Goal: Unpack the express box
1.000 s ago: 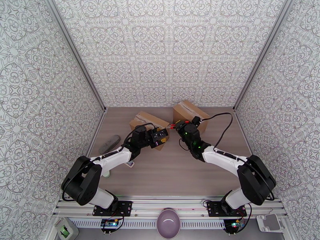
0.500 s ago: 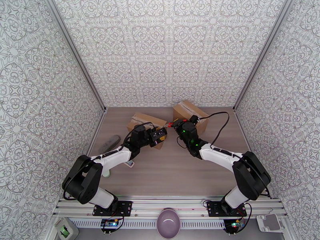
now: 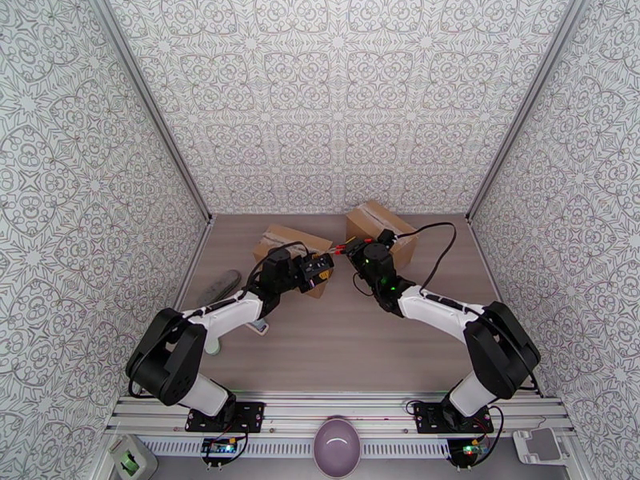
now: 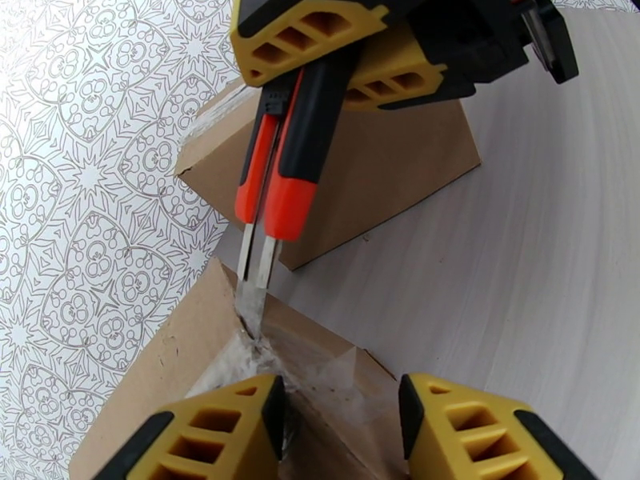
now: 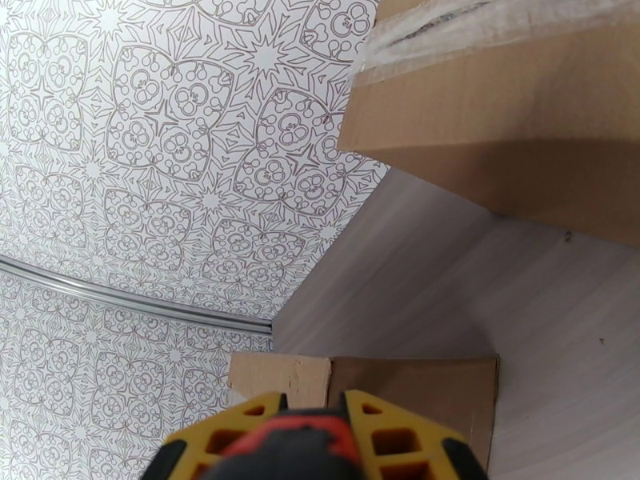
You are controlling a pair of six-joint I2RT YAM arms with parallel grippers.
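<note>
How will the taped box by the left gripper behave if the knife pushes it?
The taped box looks small and probably light, so it may slide on the smooth table unless the left gripper straddling its corner braces it. Its cardboard likely flexes under the knife; the wrinkled tape seems thin and tearable.

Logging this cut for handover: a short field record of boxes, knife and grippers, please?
tool: red-and-black utility knife, blade out
held by: right gripper, shut on its handle
blade tip: at the clear tape on a corner of the nearer brown cardboard box
left gripper: open, fingers astride that taped corner
second brown cardboard box: behind, apart, taped
surface: pale wooden table
</note>
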